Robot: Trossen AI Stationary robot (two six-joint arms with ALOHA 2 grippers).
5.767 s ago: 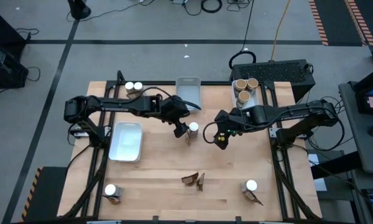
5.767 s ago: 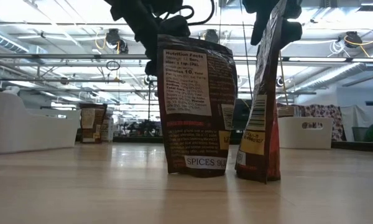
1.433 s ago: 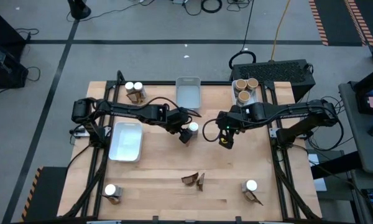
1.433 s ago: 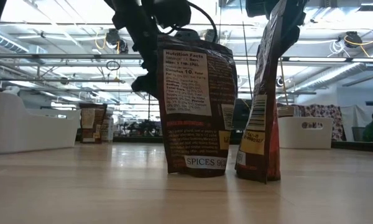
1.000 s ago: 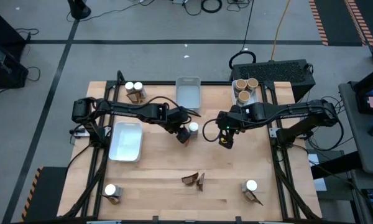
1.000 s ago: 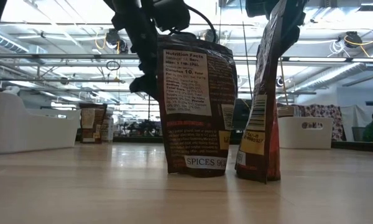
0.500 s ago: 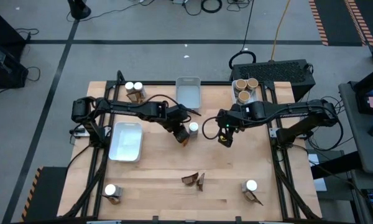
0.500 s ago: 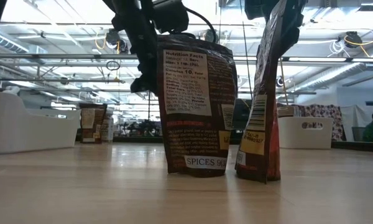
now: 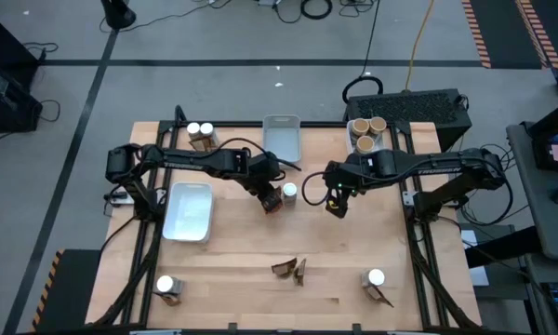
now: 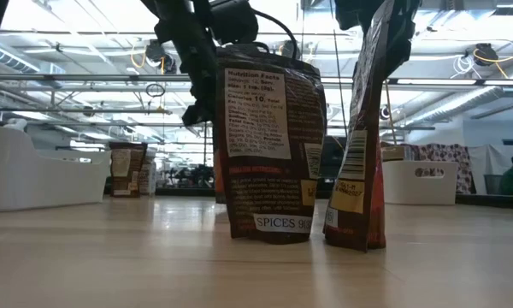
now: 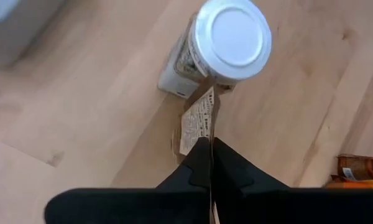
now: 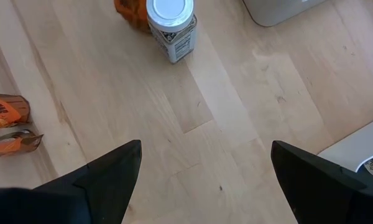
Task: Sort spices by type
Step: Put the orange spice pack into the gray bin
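Left gripper (image 11: 208,163) pinches packet (image 11: 198,124) top edge (jar (image 11: 227,40) touching it); lifting may topple jar. Right gripper (image 12: 205,180) spread wide, empty.

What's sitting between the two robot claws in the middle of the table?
In the high view, a white-capped jar stands between them, right beside the packet the left claw pinches. From the jar to the open right claw, only bare table.
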